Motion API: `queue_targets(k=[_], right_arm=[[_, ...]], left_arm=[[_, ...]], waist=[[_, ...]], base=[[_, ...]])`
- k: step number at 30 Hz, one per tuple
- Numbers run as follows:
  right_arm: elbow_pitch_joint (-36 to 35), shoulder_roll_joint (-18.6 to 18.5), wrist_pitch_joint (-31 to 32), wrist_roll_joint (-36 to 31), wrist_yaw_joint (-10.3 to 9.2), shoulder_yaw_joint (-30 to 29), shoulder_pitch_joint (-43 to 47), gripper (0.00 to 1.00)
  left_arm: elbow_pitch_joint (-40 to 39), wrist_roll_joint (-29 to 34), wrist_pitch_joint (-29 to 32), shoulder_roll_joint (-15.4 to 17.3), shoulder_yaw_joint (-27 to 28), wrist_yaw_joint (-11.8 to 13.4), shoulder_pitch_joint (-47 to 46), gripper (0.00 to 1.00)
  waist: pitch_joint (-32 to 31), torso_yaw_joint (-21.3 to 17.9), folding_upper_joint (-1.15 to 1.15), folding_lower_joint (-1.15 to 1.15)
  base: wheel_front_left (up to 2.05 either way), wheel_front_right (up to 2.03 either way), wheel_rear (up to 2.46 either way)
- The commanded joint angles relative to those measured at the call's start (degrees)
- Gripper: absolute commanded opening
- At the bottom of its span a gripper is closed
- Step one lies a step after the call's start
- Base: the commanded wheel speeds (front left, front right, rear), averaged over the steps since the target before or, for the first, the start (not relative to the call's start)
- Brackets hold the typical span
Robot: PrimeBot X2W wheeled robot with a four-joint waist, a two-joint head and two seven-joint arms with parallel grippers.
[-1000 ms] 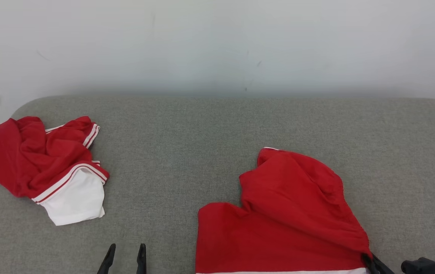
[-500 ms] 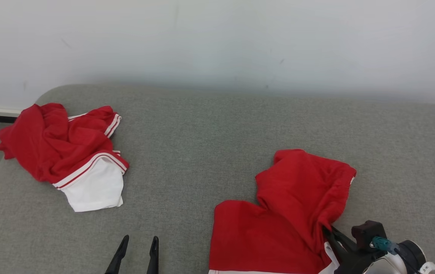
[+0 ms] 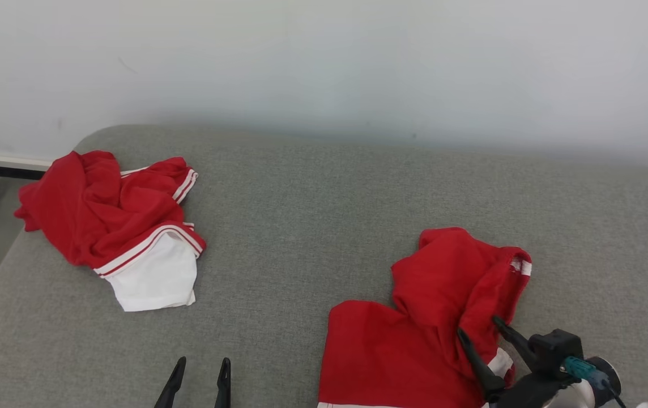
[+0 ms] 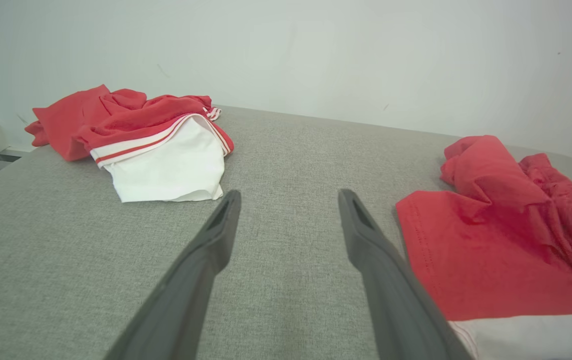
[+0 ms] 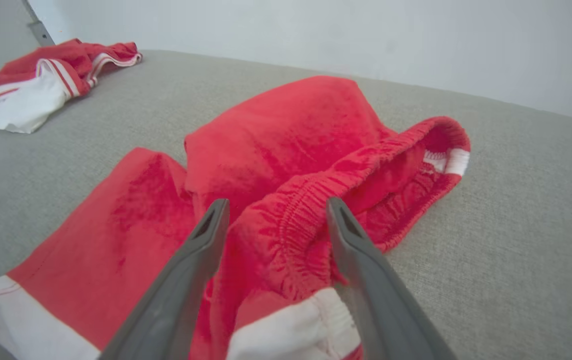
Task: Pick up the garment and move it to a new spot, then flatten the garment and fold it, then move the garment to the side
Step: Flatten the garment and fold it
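Soft red shorts (image 3: 414, 340) lie rumpled on the fuzzy grey table (image 3: 312, 226). The right gripper (image 3: 477, 325) has open jaws around their stretchy, puckered waistband. The left gripper (image 3: 204, 360) has open jaws over bare table.

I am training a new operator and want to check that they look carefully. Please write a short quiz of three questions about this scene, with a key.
1. True or false: the right gripper is shut on the red shorts.
2. Fill the gap: the crumpled red-and-white garment lies towards the robot's ____ side of the grey surface.
3. What lies between the fingers of the left gripper?
A. bare grey surface
B. the red shorts
C. a white towel

Key
1. False: its jaws stand open, one finger on each side of the elastic waistband.
2. left
3. A
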Motion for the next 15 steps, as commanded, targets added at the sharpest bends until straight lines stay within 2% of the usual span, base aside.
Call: queue_targets(k=[1,9,15], right_arm=[[-1.07,-0.81,-0.76,0.44,-0.15,-0.12,1.18,1.00],[-11.66,-6.01,-0.23,3.76,-0.15,-4.27,8.38,1.00],[-15.76,-7.13,1.76,5.96,-0.15,-9.31,15.20,1.00]], left_arm=[[-0.28,0.31,-0.19,-0.02,0.50,0.05,0.74,1.00],[-0.65,1.61,-0.19,-0.02,1.51,-0.65,1.35,1.00],[-0.47,2.12,-0.19,-0.02,1.09,-1.24,1.36,1.00]], waist=[[-0.20,-1.65,0.00,0.00],[0.24,-5.28,0.00,0.00],[0.45,-5.46,0.00,0.00]], base=[[0.00,0.00,0.00],[0.00,0.00,0.00],[0.00,0.00,0.00]])
